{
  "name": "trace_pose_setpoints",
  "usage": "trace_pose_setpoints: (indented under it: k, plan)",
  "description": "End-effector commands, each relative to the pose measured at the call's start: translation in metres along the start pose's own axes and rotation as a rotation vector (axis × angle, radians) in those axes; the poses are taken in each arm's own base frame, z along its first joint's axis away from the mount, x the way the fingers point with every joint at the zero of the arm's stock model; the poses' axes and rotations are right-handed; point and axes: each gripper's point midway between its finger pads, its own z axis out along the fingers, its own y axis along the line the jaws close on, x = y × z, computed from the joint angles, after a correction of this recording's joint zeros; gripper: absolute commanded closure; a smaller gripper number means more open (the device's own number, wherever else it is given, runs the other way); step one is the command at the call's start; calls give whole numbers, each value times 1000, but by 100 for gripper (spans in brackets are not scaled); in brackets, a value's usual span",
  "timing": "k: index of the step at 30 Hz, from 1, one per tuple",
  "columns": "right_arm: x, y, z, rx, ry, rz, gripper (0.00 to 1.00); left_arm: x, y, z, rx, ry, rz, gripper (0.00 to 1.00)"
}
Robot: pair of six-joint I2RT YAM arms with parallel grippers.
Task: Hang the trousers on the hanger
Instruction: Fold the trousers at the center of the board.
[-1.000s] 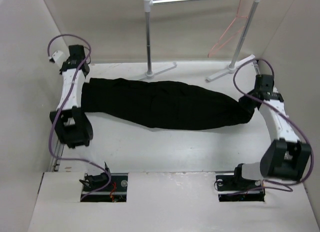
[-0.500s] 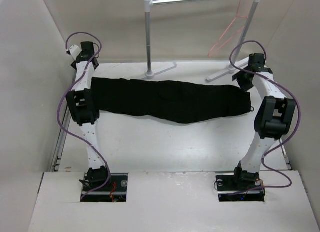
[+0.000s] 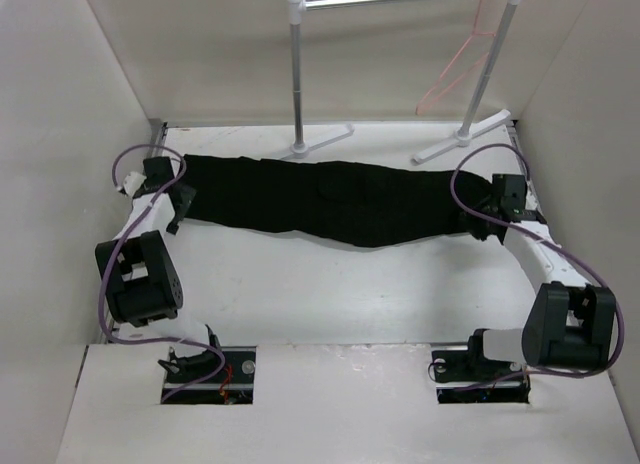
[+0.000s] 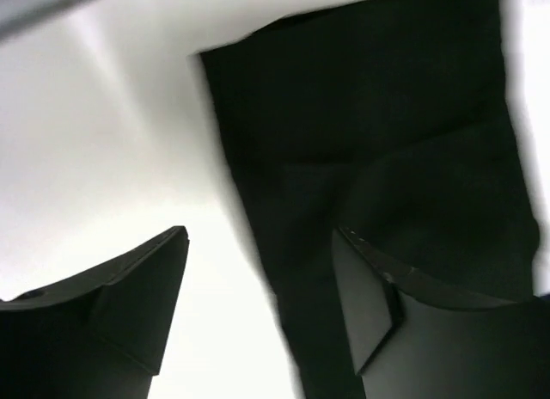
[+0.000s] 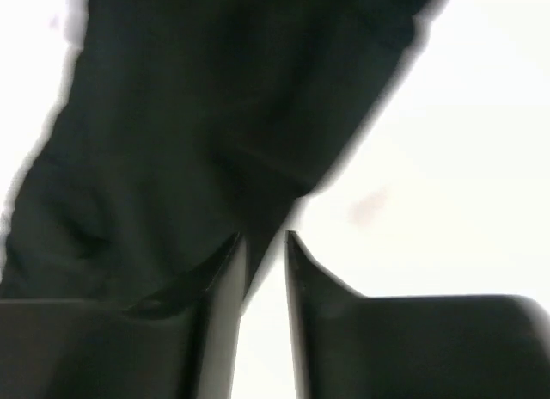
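The black trousers [image 3: 335,199] lie stretched out flat across the back half of the table, left to right. The pink-red hanger [image 3: 455,69] hangs from the rack's bar at the back right, away from both arms. My left gripper [image 3: 178,204] is low at the trousers' left end. In the left wrist view it [image 4: 259,236] is wide open, with the fabric's edge [image 4: 369,115] running between the fingers. My right gripper [image 3: 482,222] is at the right end. Its jaws [image 5: 263,236] stand narrowly apart, a corner of the cloth [image 5: 215,98] reaching into the gap, white table showing through.
A white and silver clothes rack [image 3: 296,74] stands at the back, its feet [image 3: 325,139] just behind the trousers. White walls close in the table [image 3: 330,294] on the left, right and back. Purple cables loop off both arms.
Both grippers were shut on the trousers' ends and have let go. The arms stretched the cloth out, then came down and slightly toward the front; the trousers now lie a little straighter.
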Motion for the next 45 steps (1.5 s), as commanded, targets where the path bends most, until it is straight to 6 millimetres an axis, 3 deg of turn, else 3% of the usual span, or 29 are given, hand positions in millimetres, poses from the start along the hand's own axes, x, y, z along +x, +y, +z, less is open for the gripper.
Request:
trace_pose_setpoints:
  k: [1,3,5,12,15,20,23,25,27,29,35,41,45]
  plan:
    - [-11,-6,10,-36,-20,87,58,10,-12,9,113,16,-94,31]
    - [-8,-11,19,-23,9,101,46,11,-17,17,139,21,-107,28]
    - [-8,-13,29,-9,24,120,41,15,-22,28,149,42,-108,27]
    - [-20,-27,70,65,34,188,39,32,-15,67,84,92,-113,30]
    - [-21,-25,83,72,45,215,50,32,-18,78,83,88,-116,36]
    - [-21,-26,89,87,47,257,87,27,-32,90,101,74,-123,61]
    - [-26,-28,85,106,19,252,96,17,-46,89,125,54,-119,83]
    - [-30,-31,78,127,-7,251,99,7,-47,81,123,31,-119,92]
    - [-36,-32,68,132,-37,250,100,-3,-36,69,88,5,-112,95]
    - [-38,-35,56,138,-64,241,100,-13,-9,56,7,-23,-101,97]
    - [-15,-54,28,113,-42,245,100,-24,68,14,-163,-46,-115,98]
    - [4,-91,6,122,-27,267,100,-21,118,-11,-298,-97,-33,96]
    - [23,-110,-17,103,-7,285,100,5,150,-24,-382,-61,16,90]
